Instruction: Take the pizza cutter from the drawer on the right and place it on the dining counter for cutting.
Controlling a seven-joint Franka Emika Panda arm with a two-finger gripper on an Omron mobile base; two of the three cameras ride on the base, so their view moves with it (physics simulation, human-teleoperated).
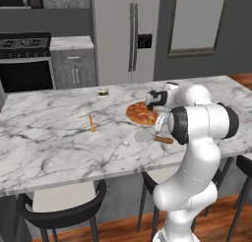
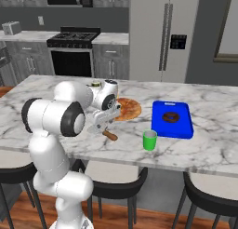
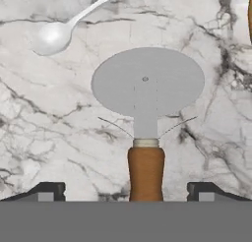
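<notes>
Claw [image 3: 126, 192] stands apart, one tip on each side of the pizza cutter's handle, not touching it. Pizza cutter [image 3: 146, 108] lies flat on the tabletop [image 1: 49, 133], near its front edge, wheel pointing away from the claw. Bare marble surrounds the wheel. A spoon [image 3: 59, 32] lies just left of the cutter; a pizza [image 1: 140, 113] sits farther beyond.

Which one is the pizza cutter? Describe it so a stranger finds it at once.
On the long white marble dining counter, look just in front of the round pizza, beside a silver spoon. The pizza cutter lies flat there: a grey round wheel blade on a short orange-brown wooden handle, unlike the thin orange stick further left.
</notes>
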